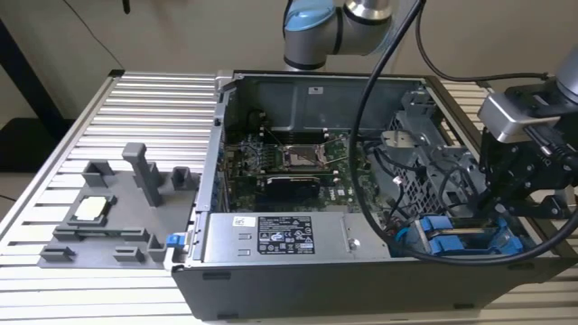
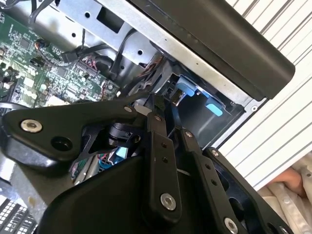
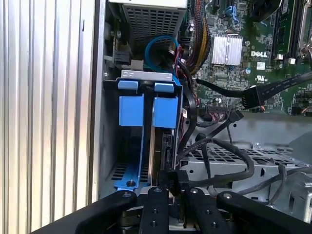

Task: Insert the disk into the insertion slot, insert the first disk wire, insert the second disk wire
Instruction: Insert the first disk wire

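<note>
Dark front wall of an open computer case [image 1: 361, 291] lies nearest, in the lower middle of the exterior view, resting on a ribbed metal surface [image 1: 91, 298]. Just behind that wall sits a grey power-supply box [image 1: 280, 237] with a label on top.

At the lower right of the same frame is the insertion slot [image 1: 470, 237], a grey metal bay with blue rails. In the first wrist view the disk [image 3: 165, 112] stands seated inside this bay in its blue carrier frame, with blue tabs showing at its end. The black gripper [image 3: 173, 191] hangs over the slot. Its jaws are drawn close together and pinch a small black wire connector [image 3: 173, 176] right at the end of the disk. A black cable [image 3: 229, 178] runs off from the connector across a perforated metal cage [image 3: 243, 156]. I cannot tell whether the connector is fully pushed home.

Farther back, in the centre of the exterior view, lies the green motherboard [image 1: 289, 159]. Toward the exterior view's left, beside the case, a grey fixture tray [image 1: 108, 217] with upright blocks sits on the surface.

Farthest away, at the top of the frame, is the arm's blue and silver joint [image 1: 334, 27], with a black cable looping down in front of the case.
</note>
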Action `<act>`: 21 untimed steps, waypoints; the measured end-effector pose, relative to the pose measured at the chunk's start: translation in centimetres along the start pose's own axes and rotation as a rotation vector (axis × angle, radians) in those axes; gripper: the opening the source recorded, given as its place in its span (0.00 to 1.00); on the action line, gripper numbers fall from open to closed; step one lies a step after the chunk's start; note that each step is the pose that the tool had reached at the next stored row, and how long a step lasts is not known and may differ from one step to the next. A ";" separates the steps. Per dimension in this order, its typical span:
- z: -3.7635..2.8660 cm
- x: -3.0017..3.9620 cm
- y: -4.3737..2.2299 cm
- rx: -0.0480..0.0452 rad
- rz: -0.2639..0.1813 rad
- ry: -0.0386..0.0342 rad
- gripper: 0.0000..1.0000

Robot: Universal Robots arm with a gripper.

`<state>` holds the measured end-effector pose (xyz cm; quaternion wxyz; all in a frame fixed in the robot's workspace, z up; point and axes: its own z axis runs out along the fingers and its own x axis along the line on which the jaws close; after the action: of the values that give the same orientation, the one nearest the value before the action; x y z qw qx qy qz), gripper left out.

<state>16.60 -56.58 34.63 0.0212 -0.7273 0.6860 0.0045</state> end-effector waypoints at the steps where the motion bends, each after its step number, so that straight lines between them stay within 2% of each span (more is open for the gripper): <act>1: 0.06 0.00 0.00 0.0000 0.001 -0.0001 0.19; 21: 0.65 0.05 0.02 0.0005 0.013 -0.0001 0.19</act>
<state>16.60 -56.60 33.97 0.0214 -0.7230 0.6905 0.0045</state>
